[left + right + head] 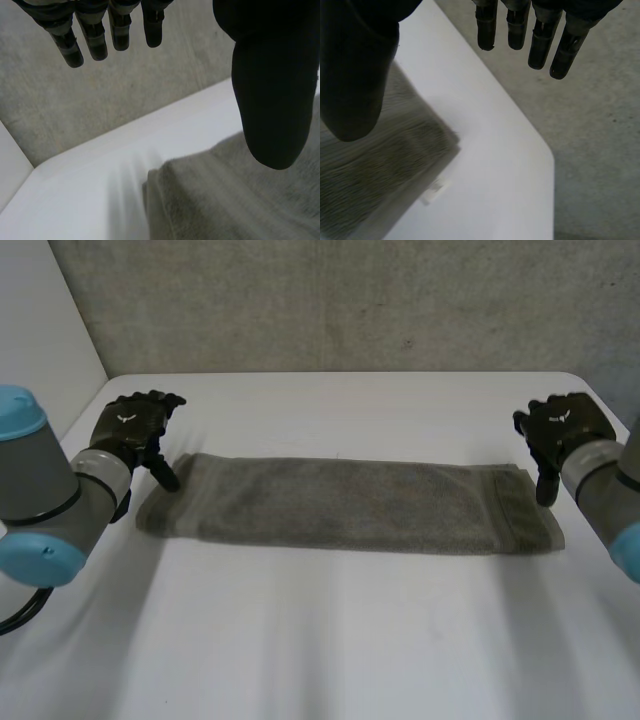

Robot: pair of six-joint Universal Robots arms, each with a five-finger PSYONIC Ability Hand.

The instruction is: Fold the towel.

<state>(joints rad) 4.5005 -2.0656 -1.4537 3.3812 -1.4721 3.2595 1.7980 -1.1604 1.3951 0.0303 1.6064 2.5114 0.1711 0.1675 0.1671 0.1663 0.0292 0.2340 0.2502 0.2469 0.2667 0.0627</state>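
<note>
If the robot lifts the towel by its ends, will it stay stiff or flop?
Probably floppy: the towel is soft cloth in a long strip, so its middle should sag. Probably light too; it lies thin and flat on the table.

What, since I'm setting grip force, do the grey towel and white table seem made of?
The long grey towel looks like matte terry cloth, probably cotton: fuzzy looped nap, woven band near its end. The white table looks like smooth, even laminate or painted board; which is unclear.
</note>
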